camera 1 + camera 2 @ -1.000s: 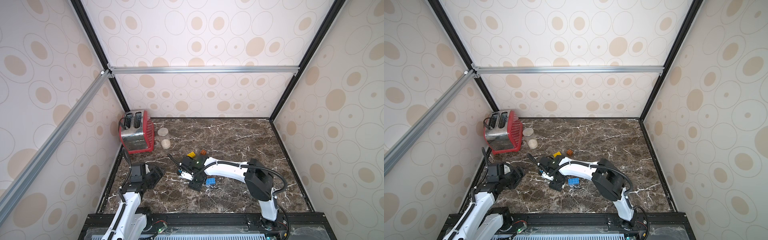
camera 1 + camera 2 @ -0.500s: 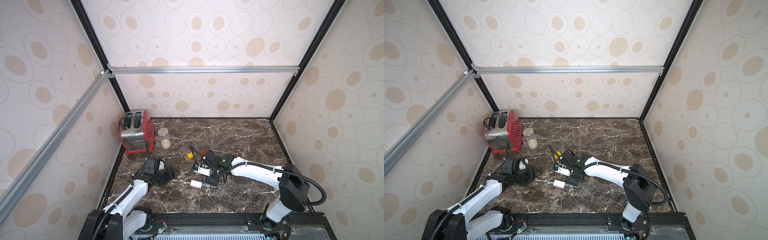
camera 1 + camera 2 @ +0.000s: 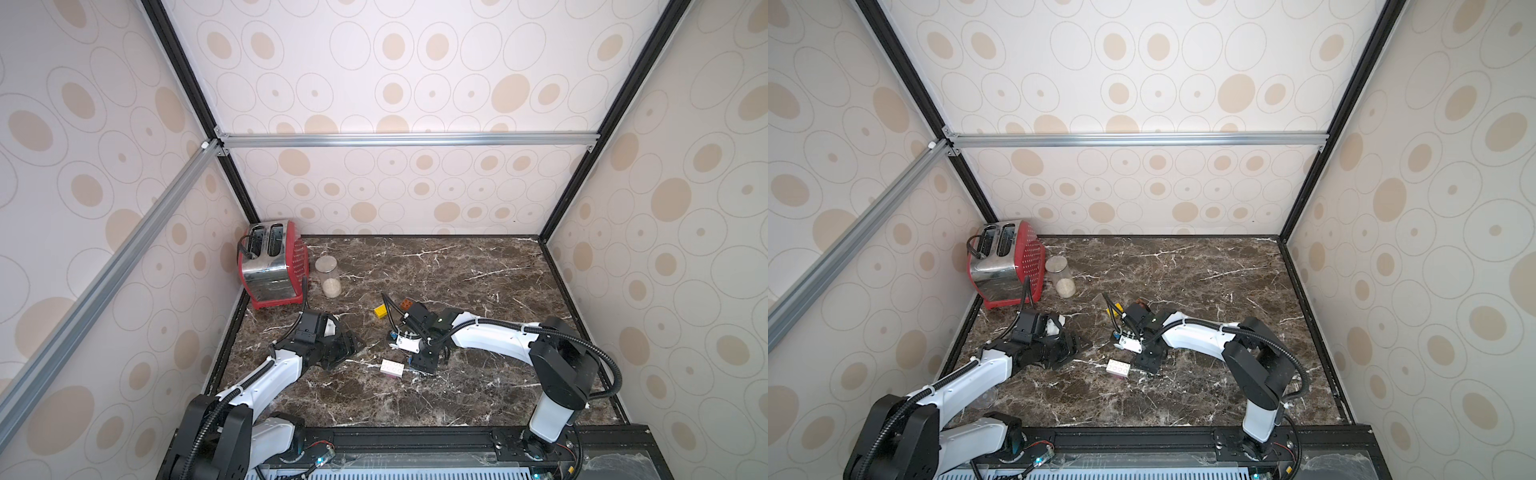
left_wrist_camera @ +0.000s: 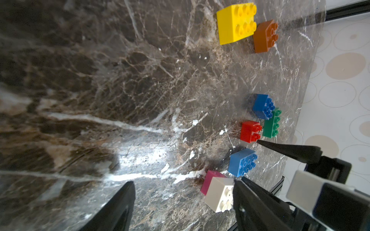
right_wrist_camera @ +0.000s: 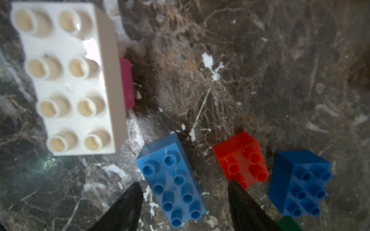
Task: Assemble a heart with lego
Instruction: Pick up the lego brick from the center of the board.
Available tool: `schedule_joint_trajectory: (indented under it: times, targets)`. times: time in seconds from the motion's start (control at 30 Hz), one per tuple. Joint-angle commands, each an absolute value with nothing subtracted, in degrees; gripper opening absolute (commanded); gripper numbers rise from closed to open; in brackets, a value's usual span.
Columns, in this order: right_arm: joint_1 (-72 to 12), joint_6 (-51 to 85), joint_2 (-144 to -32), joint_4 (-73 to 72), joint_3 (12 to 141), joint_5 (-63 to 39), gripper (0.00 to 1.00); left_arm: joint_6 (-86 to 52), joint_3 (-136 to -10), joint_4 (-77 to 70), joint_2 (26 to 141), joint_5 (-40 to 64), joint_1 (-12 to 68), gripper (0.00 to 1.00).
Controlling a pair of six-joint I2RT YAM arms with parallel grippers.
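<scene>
my right gripper (image 5: 185, 186) hangs low over the table (image 3: 478, 395) with its jaws spread. they straddle the lighter blue brick (image 5: 172, 186) without pinching it, and bare table shows between that brick and one finger (image 5: 244, 206). that finger's tip sits at a corner of the red brick (image 5: 240, 158); i cannot tell whether it touches.

my left gripper (image 4: 181, 182) is also spread wide, with nothing but table between its jaws. in its own wrist view one finger (image 4: 256, 204) covers an edge of the white brick (image 4: 220, 194), but in both top views there is a gap between that gripper and the white brick.

the heart is not yet put together and the lego lies in loose pieces. the white brick sits studs up on top of the pink brick (image 4: 209, 180), which peeks out from under one long side. the lighter blue brick is just beside the white brick. the red brick lies a little farther from it. beyond the red one, the darker blue brick (image 4: 263, 106) is tilted, right against the green brick (image 4: 272, 124); i cannot tell whether it rests on it. the yellow brick (image 4: 236, 24) and the orange brick (image 4: 265, 36) lie close together, well apart from the white brick.
</scene>
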State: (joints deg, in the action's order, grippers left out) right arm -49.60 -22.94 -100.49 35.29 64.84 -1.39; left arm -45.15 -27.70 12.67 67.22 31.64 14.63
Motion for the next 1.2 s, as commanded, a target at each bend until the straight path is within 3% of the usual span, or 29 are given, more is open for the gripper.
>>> schedule_joint_trajectory:
  times: [0.0, 0.37, 1.17]
  targets:
    - [-47.47, -20.60, -97.74, 36.33, 65.84, -3.58, 0.70, -44.32, -29.83, 11.75, 67.72, 31.64, 14.94, 0.77]
    - [-35.98, -3.83, -95.86, 38.10, 63.44, 1.27, 0.70, -44.83, -30.50, 9.38, 70.56, 31.77, 14.92, 0.76]
    - [-37.00, -20.12, -107.15, 35.07, 71.21, -0.90, 0.59, -45.82, -30.15, 9.04, 71.02, 31.62, 15.29, 0.76]
